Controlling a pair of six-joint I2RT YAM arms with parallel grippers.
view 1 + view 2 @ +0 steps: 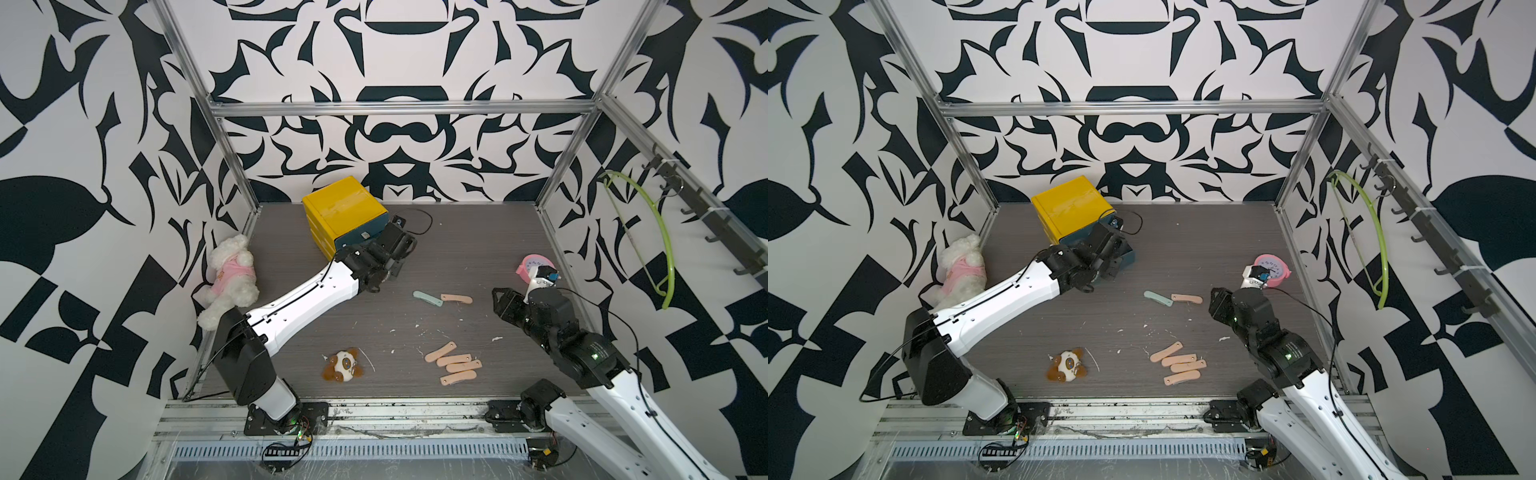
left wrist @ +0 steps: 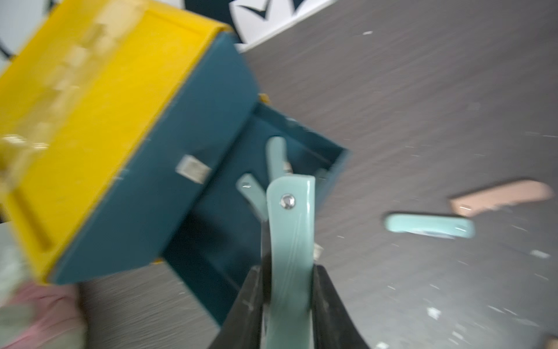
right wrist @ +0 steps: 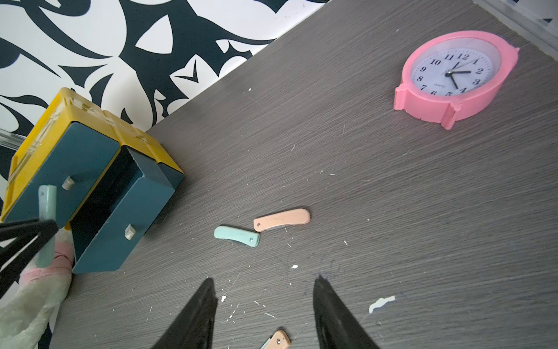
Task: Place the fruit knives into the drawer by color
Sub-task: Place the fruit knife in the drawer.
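Your left gripper (image 2: 287, 272) is clamped on a teal knife (image 2: 290, 217), its long axis pointing at the open drawer (image 2: 335, 172) just ahead, where other teal knives (image 2: 276, 154) lie.

One teal knife (image 2: 290, 241) (folded, upright) hangs pinched over the open blue drawer (image 2: 333, 172), where two teal ones (image 2: 276, 154) already lie. A loose teal knife (image 1: 428, 298) lies end to end with a peach knife (image 1: 456, 298). Well apart from that pair, four peach knives (image 1: 455, 365) huddle side by side.
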